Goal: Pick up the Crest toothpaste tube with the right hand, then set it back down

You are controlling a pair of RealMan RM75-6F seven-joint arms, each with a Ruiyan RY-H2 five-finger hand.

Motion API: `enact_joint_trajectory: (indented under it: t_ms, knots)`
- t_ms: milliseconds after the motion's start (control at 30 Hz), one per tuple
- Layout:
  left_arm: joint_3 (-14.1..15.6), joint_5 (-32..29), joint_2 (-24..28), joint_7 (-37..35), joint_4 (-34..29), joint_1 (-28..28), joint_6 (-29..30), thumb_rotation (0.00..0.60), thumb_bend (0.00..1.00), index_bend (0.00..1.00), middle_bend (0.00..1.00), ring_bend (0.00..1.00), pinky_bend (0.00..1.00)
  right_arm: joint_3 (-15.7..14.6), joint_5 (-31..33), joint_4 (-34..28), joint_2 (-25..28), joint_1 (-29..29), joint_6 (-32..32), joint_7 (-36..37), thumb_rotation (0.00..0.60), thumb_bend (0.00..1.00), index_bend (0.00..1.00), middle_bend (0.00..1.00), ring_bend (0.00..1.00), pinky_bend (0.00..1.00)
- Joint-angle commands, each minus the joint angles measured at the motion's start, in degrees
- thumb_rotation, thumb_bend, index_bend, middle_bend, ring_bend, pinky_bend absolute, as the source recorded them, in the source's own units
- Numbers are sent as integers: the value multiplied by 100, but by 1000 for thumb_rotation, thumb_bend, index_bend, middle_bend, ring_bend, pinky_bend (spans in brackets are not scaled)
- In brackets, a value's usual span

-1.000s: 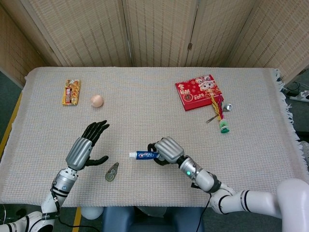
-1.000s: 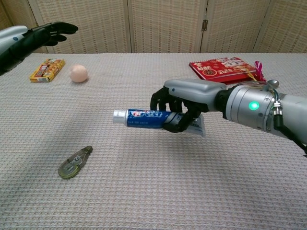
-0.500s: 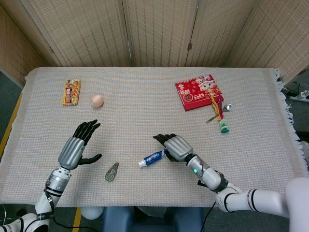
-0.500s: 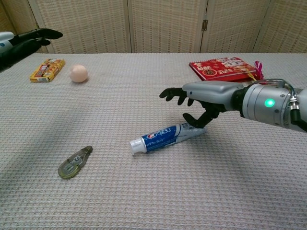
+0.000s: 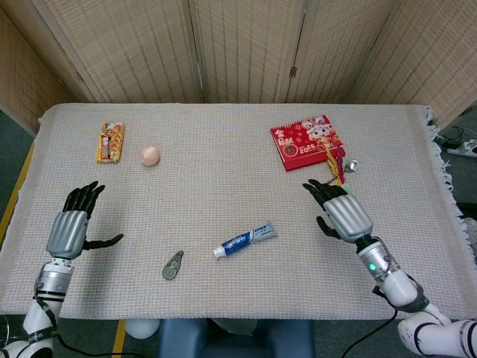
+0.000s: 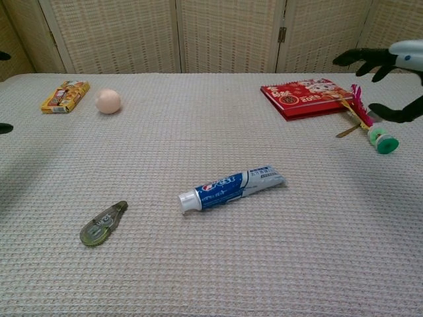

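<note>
We see the blue-and-white Crest toothpaste tube (image 5: pixel 244 239) (image 6: pixel 230 188) lying flat on the beige woven tablecloth (image 5: pixel 223 194) (image 6: pixel 211 264), near the table's middle toward the front edge, its white cap pointing to about 8 o'clock in the head view and its crimped end to 2 o'clock. Nothing touches it.

Our right hand (image 5: pixel 340 212) (image 6: pixel 390 63) hovers at 3 o'clock from the tube, well apart from it, with its dark fingers (image 5: pixel 317 190) spread and holding nothing; in the chest view only the fingers and thumb show at the upper right edge. Our left hand (image 5: pixel 72 224) sits far out at 9 o'clock near the table's left edge, fingers likewise splayed and empty.

At 8 o'clock from the tube lies a small clear-green teardrop-shaped tape dispenser (image 5: pixel 173 265) (image 6: pixel 103 224). At 10 o'clock, far off, we see a pale pink egg (image 5: pixel 149 155) (image 6: pixel 108 101) and beside it a yellow snack packet (image 5: pixel 110 142) (image 6: pixel 65 96). At 1 o'clock lies a red illustrated booklet (image 5: pixel 306 141) (image 6: pixel 307 96), and just right of it a shuttlecock-like toy with pink feathers and a green base (image 5: pixel 341 179) (image 6: pixel 372 125)
</note>
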Motion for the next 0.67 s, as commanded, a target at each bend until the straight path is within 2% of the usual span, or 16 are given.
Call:
enact_joint_trajectory:
  t_ms: [33,167,367,667]
  knots:
    - [35,-137,217,21,-81,243,118,600,152,82,61,56,0,-255,-288,-203,417,-577,608,226,600,572,0,30,129,179]
    - [113,-108,257,-17,-41,501,393,600,195,112,67,69,0,-437,-540,-55,576,-1049,1095,510,600,573,0,16,129,171]
    - [287,162,254,-71,-7,922,928,600,206,136,85,85,0,-646,-899,387,476,-1746,1843,935,600,573,0,34,113,122]
    - [602,726,168,-18,-31,1439,1574,600,207,137,98,97,0,-707,-1204,994,212,-2326,2373,1610,600,573,14,78,110,114]
